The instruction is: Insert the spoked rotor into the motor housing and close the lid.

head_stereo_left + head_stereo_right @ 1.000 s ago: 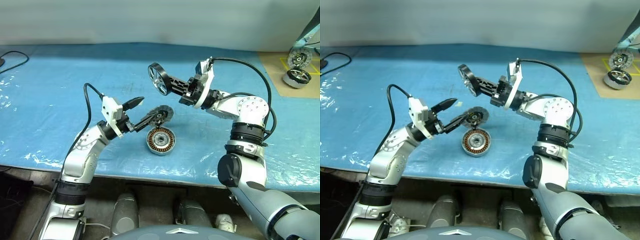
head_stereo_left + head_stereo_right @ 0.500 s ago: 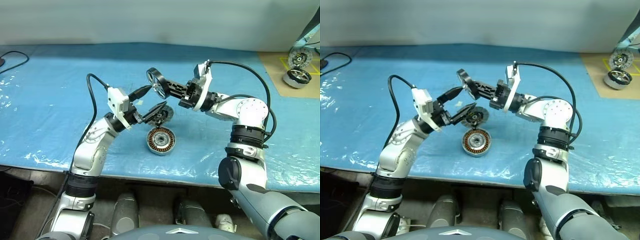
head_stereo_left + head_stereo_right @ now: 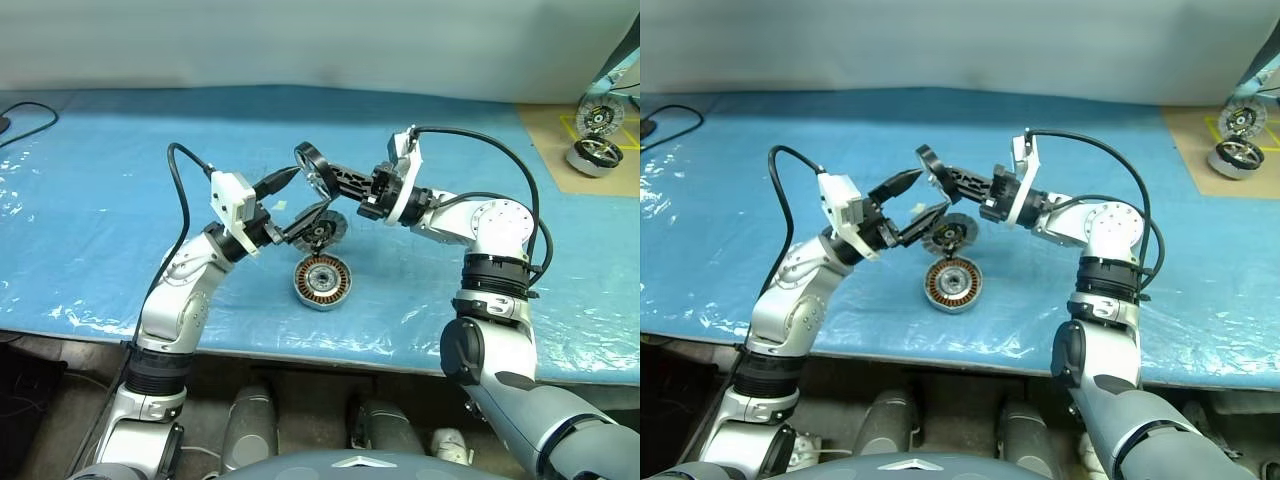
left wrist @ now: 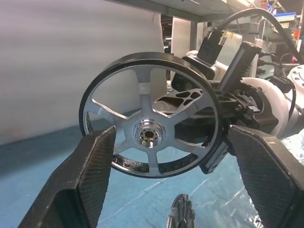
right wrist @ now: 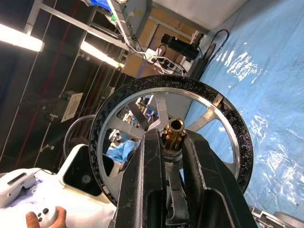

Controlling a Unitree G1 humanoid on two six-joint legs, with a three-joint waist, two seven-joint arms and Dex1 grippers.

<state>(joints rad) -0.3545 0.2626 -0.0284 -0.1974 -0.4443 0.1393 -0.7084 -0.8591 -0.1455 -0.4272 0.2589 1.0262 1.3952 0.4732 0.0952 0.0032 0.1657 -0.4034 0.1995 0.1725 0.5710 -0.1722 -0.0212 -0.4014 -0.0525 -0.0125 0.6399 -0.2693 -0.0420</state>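
Blue-covered table; right gripper clamped on spoked rotor hub at frame centre, presenting it to wide-open, empty left gripper for handover; motor housing waits below, lid raised.

Shiny metal spoked rotor, textured matt black fingers, glossy blue table cover

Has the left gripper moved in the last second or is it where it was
Yes. The left gripper has moved away from the motor housing on the table, up to the spoked rotor.
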